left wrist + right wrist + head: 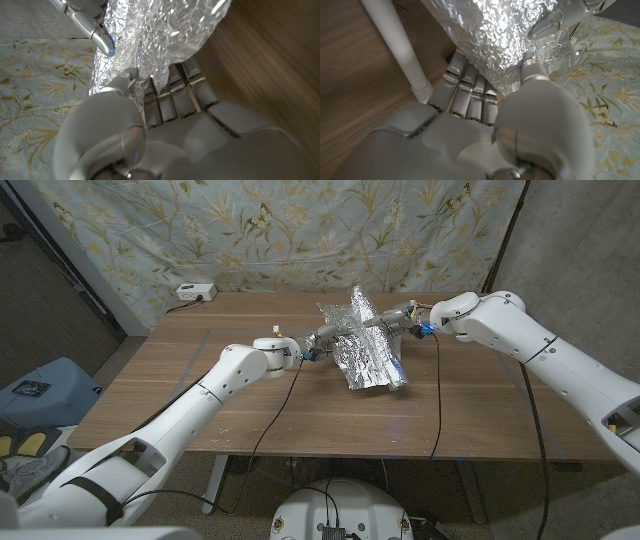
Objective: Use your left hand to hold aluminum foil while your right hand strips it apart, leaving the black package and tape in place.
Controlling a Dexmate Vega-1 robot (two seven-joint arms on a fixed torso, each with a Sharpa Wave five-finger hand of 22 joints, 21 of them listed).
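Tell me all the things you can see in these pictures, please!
aluminum foil: one crinkled sheet, silver, middle of the table, partly lifted, held at both sides
wooden table: one, brown
power strip: one, white, far left corner of the table
floral curtain: one, pale blue-green, behind the table
cables: thin, black, hanging from each wrist
blue and yellow objects: on the floor at left; what they are I cannot tell
left hand: white and grey, grips the foil's left side
right hand: white and grey, grips the foil's right side
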